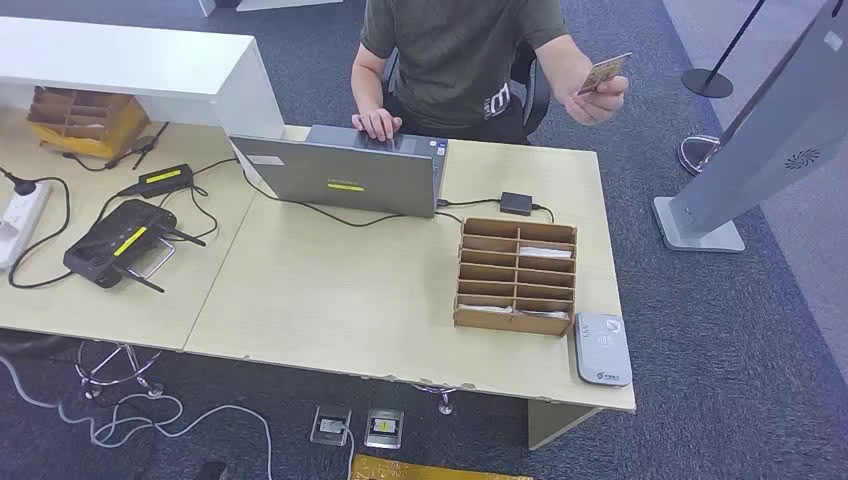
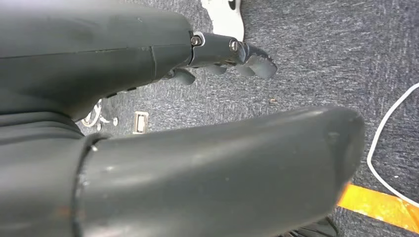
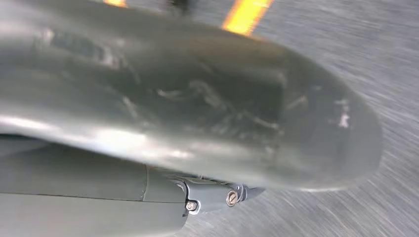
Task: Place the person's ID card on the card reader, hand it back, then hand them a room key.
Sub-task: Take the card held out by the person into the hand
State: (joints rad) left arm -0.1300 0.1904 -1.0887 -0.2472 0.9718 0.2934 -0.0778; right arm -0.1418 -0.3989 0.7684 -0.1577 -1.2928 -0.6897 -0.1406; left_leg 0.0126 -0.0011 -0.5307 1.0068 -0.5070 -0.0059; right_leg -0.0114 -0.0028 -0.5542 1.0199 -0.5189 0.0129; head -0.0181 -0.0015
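Note:
A person (image 1: 455, 50) in a dark shirt sits behind the desk (image 1: 330, 290) and holds up a tan ID card (image 1: 604, 73) past the desk's far right corner. The grey card reader (image 1: 602, 348) lies at the desk's near right corner. Beside it stands a cardboard slot organizer (image 1: 516, 275) with white key cards (image 1: 545, 253) in some slots. My left hand (image 2: 207, 168) hangs over grey carpet, fingers straight, thumb apart, holding nothing. My right hand (image 3: 188, 113) is blurred over the carpet, and nothing shows in it.
A grey laptop (image 1: 345, 178) stands open at the desk's far middle, the person's other hand on it. A black router (image 1: 118, 243), power strip (image 1: 20, 220) and cables cover the left table. A silver kiosk stand (image 1: 740, 150) rises on the right.

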